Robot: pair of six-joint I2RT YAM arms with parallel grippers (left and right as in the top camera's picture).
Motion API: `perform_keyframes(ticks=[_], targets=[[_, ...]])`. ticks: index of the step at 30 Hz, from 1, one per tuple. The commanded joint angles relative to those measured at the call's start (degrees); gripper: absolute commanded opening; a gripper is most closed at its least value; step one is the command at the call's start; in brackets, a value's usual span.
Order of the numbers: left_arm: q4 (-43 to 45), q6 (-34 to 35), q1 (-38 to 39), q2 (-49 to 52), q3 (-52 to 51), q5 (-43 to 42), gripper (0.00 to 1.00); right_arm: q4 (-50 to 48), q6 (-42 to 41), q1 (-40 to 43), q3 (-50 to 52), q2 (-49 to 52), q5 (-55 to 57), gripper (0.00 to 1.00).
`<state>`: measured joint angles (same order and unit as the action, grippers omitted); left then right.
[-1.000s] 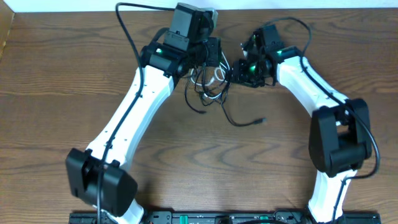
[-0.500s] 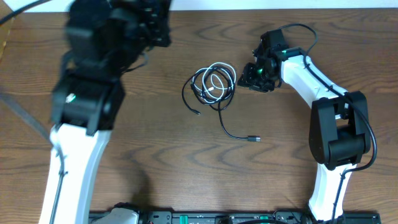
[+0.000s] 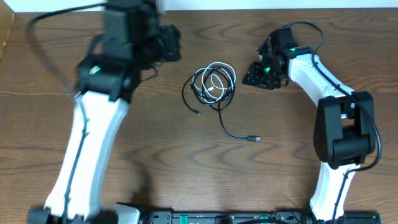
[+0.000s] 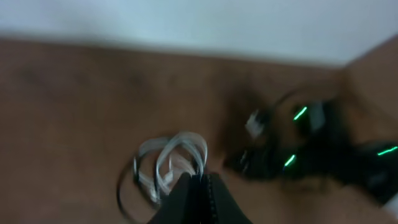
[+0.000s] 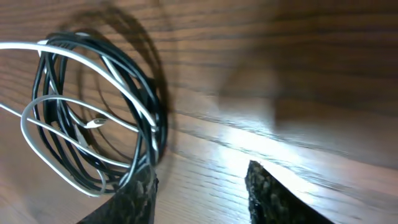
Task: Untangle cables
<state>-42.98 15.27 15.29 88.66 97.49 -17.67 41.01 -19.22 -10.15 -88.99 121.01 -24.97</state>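
Note:
The black and white cables [image 3: 214,84] lie together in one tangled, palm-sized coil on the wooden table. A black tail runs from it to a small plug [image 3: 252,138]. My left gripper [image 3: 171,45] hovers up and to the left of the coil, blurred; in the left wrist view its jaws [image 4: 199,186] are shut with nothing in them, the cables [image 4: 171,165] beyond. My right gripper [image 3: 255,74] stands just right of the coil. The right wrist view shows it open [image 5: 199,183] over bare wood, its left finger [image 5: 140,196] at the edge of the cables [image 5: 93,112].
The table's back edge meets a white wall [image 3: 249,5] right behind both grippers. A thick black cable [image 3: 298,28] loops over the right arm. The left arm [image 3: 93,124] stretches along the table's left side.
The left arm has lifted off the coil and swung left, leaving the cables lying free on the table. The right gripper has drawn back slightly to the right.

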Motion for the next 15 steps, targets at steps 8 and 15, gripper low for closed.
perform_keyframes(ticks=[8, 15], targets=[[-3.82, -1.44, 7.76, 16.22, 0.35, -1.11, 0.39, 4.70, 4.76, 7.21, 0.17, -5.95, -0.66, 0.50], [-2.16, -0.22, 9.42, 26.84, 0.35, -1.11, 0.59, 5.55, 6.69, 7.65, 0.17, -5.95, -0.59, 0.56]])
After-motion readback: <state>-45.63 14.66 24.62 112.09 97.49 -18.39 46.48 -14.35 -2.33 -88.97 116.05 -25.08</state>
